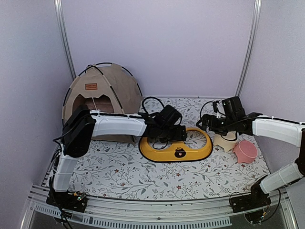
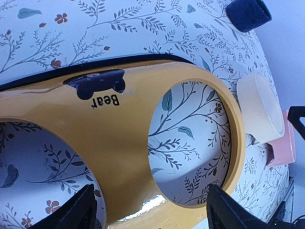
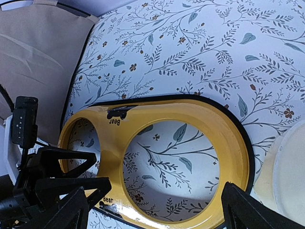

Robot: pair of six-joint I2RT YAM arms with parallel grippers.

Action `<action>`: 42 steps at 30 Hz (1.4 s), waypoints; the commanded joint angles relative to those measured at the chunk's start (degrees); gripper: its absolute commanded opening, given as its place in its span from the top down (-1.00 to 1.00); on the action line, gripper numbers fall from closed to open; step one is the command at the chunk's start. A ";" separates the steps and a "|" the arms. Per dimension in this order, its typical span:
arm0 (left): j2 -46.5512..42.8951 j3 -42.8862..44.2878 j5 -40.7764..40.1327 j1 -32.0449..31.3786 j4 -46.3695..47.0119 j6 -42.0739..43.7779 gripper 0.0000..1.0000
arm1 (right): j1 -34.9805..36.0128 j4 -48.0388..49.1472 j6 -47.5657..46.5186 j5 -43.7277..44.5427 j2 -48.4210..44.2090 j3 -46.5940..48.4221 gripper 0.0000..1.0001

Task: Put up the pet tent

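Note:
The pet tent (image 1: 102,93) stands upright at the back left, tan fabric with thin black poles, a brown label and an arched doorway. Its tan wall (image 3: 38,57) fills the upper left of the right wrist view. My left gripper (image 1: 182,134) reaches across the table and hangs open over the back rim of the yellow oval bowl stand (image 1: 175,145). In its wrist view the left gripper (image 2: 150,214) straddles the stand (image 2: 119,133) with both fingers clear of it. My right gripper (image 1: 203,125) is open just above the stand's right end, and the right gripper (image 3: 155,214) holds nothing.
A cream bowl (image 1: 225,141) and a pink bowl (image 1: 245,151) sit to the right of the stand, under the right arm. The floral tablecloth (image 1: 119,171) covers the table. Walls close in on the left, back and right.

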 commanded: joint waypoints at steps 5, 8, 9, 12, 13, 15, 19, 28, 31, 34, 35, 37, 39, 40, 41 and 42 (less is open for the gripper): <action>-8.73 -9.39 2.59 3.30 7.92 6.26 -0.76 | -2.85 -1.68 2.56 4.99 -2.77 -1.77 -0.98; -11.77 -12.20 3.36 3.76 9.79 9.15 -0.87 | -4.23 -1.36 4.84 5.61 -5.39 -3.98 -0.98; -12.64 -12.75 3.44 3.89 9.79 10.09 -0.91 | -4.70 -1.33 5.37 5.64 -6.26 -4.66 -0.98; -15.07 -14.51 4.35 4.01 10.24 12.98 -0.98 | -6.65 -1.68 7.73 5.41 -8.96 -7.14 -0.98; -15.59 -15.18 4.58 4.01 10.36 13.54 -0.98 | -7.39 -1.87 8.86 5.27 -9.89 -8.04 -0.98; -18.53 -16.51 5.27 4.01 11.00 14.70 -0.98 | -9.08 -2.47 10.50 5.09 -12.28 -9.86 -0.98; -21.64 -18.71 6.56 4.01 11.55 16.27 -0.99 | -13.03 -5.46 15.36 5.46 -16.71 -13.50 -0.98; -26.48 -23.14 10.02 4.10 13.61 17.75 -0.99 | -15.78 -6.63 28.37 0.41 -14.62 -18.81 -0.98; -27.23 -23.99 10.65 4.10 13.89 18.31 -0.99 | -15.83 -2.80 31.30 -0.61 -12.30 -19.89 -0.98; -27.93 -24.62 10.69 4.10 13.90 18.61 -0.99 | -16.17 0.87 34.63 -0.05 -9.52 -20.83 -0.98; -28.16 -24.80 10.67 4.10 13.88 18.66 -0.98 | -16.35 2.36 35.38 0.07 -8.38 -21.13 -0.98; -28.77 -25.24 10.41 4.10 13.87 18.84 -0.98 | -17.07 4.68 37.18 0.46 -6.34 -21.39 -0.98; -29.26 -25.60 10.29 4.07 13.84 19.06 -0.98 | -17.97 7.47 38.39 0.88 -4.47 -21.97 -0.98; -29.49 -25.73 10.24 4.08 13.83 19.10 -0.98 | -18.51 9.32 38.87 0.83 -3.66 -22.38 -0.98; -29.66 -25.87 10.28 4.10 13.78 19.24 -0.98 | -19.02 10.96 39.82 0.61 -3.00 -22.84 -0.98; -29.76 -25.93 10.25 4.13 13.75 19.30 -0.99 | -19.52 12.58 40.35 0.38 -2.39 -23.15 -0.98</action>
